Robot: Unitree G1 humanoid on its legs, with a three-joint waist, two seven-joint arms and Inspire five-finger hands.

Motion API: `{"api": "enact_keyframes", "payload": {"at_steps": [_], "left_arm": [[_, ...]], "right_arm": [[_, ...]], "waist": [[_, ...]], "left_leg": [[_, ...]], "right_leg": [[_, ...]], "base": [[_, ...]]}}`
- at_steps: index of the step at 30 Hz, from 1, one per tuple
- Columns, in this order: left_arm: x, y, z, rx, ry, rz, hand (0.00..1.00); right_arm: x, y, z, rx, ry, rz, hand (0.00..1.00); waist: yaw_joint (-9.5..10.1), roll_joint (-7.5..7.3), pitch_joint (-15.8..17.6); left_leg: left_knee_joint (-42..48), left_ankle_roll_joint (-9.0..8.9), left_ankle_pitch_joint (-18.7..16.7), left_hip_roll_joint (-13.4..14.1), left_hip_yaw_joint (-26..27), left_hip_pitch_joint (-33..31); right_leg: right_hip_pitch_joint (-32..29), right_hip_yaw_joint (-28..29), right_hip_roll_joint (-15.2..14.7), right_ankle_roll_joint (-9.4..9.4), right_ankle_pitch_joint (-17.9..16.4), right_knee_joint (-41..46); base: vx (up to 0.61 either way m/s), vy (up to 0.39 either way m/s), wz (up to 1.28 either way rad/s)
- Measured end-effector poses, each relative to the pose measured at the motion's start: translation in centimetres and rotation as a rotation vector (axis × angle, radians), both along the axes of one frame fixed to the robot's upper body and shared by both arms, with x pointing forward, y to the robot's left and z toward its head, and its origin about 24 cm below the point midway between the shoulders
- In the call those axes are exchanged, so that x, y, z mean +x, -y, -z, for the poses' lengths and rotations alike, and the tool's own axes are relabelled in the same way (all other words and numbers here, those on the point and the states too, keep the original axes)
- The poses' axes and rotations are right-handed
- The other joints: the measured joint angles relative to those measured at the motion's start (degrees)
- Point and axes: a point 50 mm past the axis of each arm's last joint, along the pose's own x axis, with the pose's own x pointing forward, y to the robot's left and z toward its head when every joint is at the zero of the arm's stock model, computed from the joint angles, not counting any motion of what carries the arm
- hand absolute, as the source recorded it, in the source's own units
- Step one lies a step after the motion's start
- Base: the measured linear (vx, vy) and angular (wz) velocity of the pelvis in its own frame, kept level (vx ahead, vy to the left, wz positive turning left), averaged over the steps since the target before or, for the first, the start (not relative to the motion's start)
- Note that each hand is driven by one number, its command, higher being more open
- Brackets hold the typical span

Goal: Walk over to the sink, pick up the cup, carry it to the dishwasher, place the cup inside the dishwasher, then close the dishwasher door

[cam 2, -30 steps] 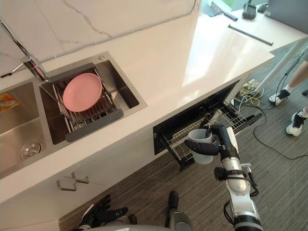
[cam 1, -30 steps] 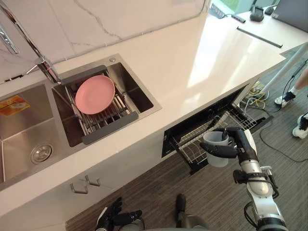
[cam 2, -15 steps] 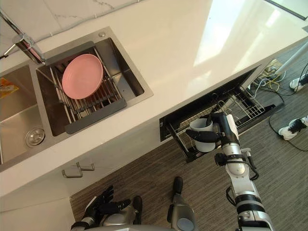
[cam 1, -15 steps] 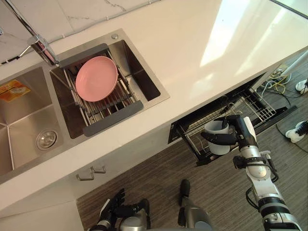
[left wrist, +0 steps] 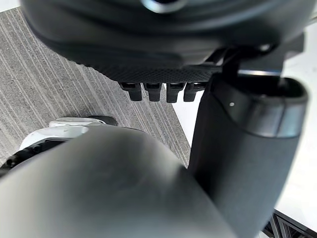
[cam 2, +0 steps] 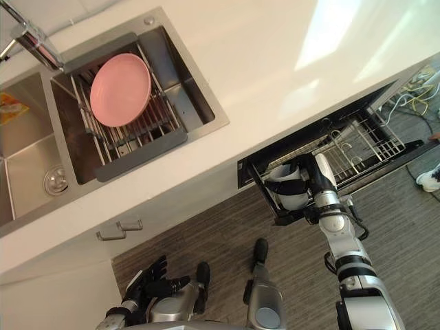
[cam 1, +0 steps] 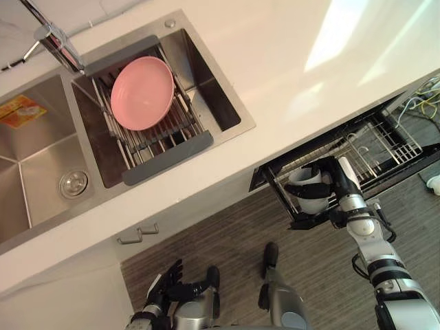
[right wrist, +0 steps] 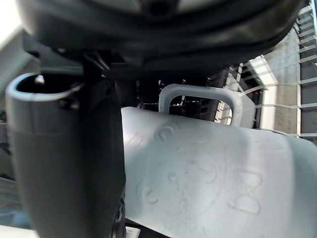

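Brushed steel sink (cam 1: 41, 158), glossy white counter (cam 1: 275, 62), seemingly plastic cup (cam 1: 313, 203)

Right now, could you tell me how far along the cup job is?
Done: the cup is out of the sink and at the open dishwasher. In hand: the right hand grips it over the pulled-out rack. Left: set it in, let go, close the dishwasher. The left hand hangs idle, low.

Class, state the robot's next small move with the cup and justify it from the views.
Probably lower the cup onto the dishwasher rack: the right hand is curled round it, holding it over the pulled-out rack's near corner, apparently not yet set down.
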Motion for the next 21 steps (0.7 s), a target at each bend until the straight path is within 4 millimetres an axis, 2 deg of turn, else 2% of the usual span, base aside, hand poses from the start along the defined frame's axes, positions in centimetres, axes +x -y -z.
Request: {"api": "enact_keyframes", "payload": {"at_steps": [6,11,12,15,21], "left_arm": [[0.6,0.0,-0.2,0.001,0.017,0.005,1.0],[1.8,0.1,-0.6,0.001,0.048,0.021,1.0],[2.0,0.1,-0.6,0.001,0.051,0.022,1.0],[2.2,0.2,-0.7,-0.002,0.055,0.026,1.0],[2.4,0.3,-0.8,-0.001,0.063,0.03,1.0]], "right_arm": [[-0.2,0.8,1.0,-0.034,-0.073,0.028,0.0],[0.3,1.6,0.5,-0.047,-0.078,0.085,0.0],[0.4,1.7,0.5,-0.051,-0.077,0.09,1.0],[0.4,2.3,0.4,-0.062,-0.083,0.117,1.0],[0.6,2.1,0.1,-0.061,-0.065,0.102,1.0]], "waist": [[0.24,0.16,0.8],[0.37,0.6,3.1],[0.42,0.6,3.1],[0.42,0.93,3.5],[0.43,1.02,3.7]], "left_leg": [[0.8,0.07,0.0,0.0,-0.1,-1.6],[2.4,0.5,-0.3,-0.2,-0.3,-3.5],[2.6,0.5,-0.3,-0.2,-0.3,-3.8],[3.3,0.7,-0.5,-0.2,-0.4,-4.5],[5.2,0.87,-0.9,-0.2,-0.3,-6.0]], "right_leg": [[-1.1,-0.1,-0.1,-0.08,0.3,0.0],[-2.1,-0.2,-0.3,-0.11,0.8,0.0],[-2.4,-0.2,-0.3,-0.13,0.9,0.0],[-2.7,-0.2,-0.3,-0.15,1.0,0.1],[-3.9,0.0,-0.4,-0.21,1.0,1.2]], "base": [[-0.01,0.002,0.0],[0.0,0.0,0.0],[0.0,0.0,0.0],[0.0,0.0,0.0],[-0.03,0.028,-0.01]]}}
